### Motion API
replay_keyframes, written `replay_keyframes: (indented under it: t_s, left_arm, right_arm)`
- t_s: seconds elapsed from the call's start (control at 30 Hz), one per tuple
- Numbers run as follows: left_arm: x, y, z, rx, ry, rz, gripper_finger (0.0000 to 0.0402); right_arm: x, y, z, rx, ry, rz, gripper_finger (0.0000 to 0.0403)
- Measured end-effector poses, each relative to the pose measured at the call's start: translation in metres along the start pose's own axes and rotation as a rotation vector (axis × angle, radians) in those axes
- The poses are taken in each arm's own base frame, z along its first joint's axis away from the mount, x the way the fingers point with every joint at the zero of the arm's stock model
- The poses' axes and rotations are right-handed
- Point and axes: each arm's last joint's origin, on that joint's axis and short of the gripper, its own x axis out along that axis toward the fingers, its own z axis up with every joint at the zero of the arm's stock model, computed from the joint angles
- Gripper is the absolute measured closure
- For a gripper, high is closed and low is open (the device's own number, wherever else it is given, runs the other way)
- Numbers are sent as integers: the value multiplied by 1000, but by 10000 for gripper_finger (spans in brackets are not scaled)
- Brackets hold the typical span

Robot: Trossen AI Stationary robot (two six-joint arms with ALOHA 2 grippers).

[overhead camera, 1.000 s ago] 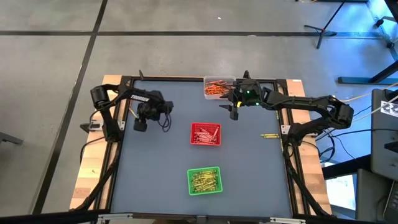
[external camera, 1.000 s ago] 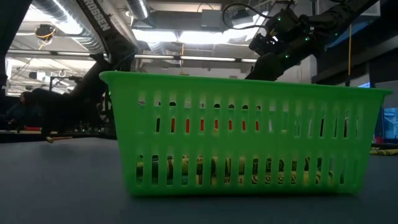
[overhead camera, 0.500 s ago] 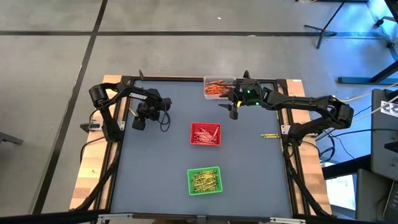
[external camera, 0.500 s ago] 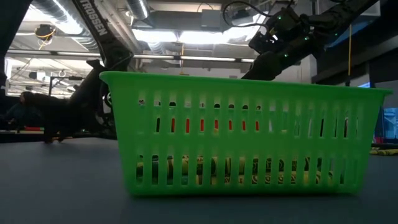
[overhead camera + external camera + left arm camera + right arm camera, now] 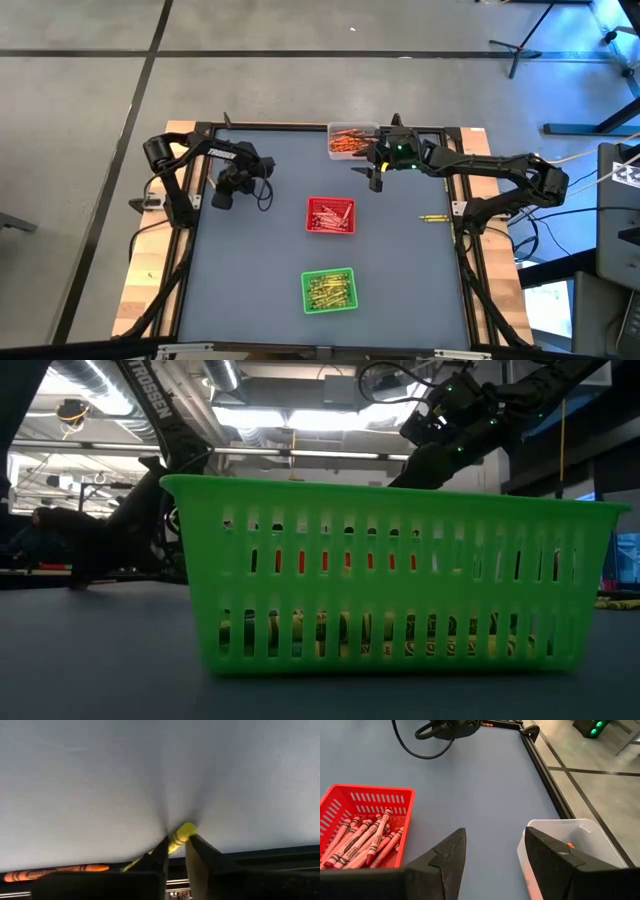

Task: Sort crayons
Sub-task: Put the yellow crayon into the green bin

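My left gripper (image 5: 223, 198) is low over the blue table (image 5: 260, 260) near its left edge, shut on a yellow crayon (image 5: 181, 835). An orange crayon (image 5: 55, 871) lies behind it by the table's frame. My right gripper (image 5: 377, 180) hangs open above the table beside the clear tray (image 5: 350, 141) of orange crayons; its fingers (image 5: 451, 854) hold nothing. The red tray (image 5: 330, 215) holds red crayons (image 5: 362, 842). The green tray (image 5: 328, 289) holds yellow-green ones. Two loose crayons lie on the table at the right. My left gripper pinches the yellow crayon between its two fingertips (image 5: 161, 851), a little behind the crayon's blunt end (image 5: 187, 830), which sticks out past them. The fingers slant down toward the table. The crayon runs slantwise through the gap. Whether its end rests on the table I cannot tell.
The green tray (image 5: 400, 590) fills the low view and hides most of the table behind it. The table's dark frame rail (image 5: 547, 780) runs along the edge past the clear tray (image 5: 572, 829). A black cable (image 5: 420, 745) loops from my left arm.
My left gripper has shifted slightly toward the table's left edge and turned a little. In the low view its dark shape now covers the spot where a small orange crayon showed. My right arm has kept still.
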Motion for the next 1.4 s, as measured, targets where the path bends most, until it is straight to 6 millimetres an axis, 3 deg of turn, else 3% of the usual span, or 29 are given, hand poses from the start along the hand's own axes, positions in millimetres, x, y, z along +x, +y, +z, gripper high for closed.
replay_keyframes:
  t_s: [0.17,0.4,0.8,1.1,1.4]
  left_arm:
    - [-6,0,2,-15,-10,-4,394]
    - [-30,-1,8,-15,-63,46,398]
    - [-101,-16,16,-100,-203,135,397]
    - [-165,-58,28,-120,-516,272,397]
    - [-205,-117,25,-101,-942,319,397]
  right_arm:
    - [0,0,0,0,0,0,203]
    - [0,0,0,0,2,1,203]
    - [0,1,-4,9,39,2,203]
    - [-20,4,-1,38,95,-34,203]
    - [-41,12,-8,150,97,-20,203]
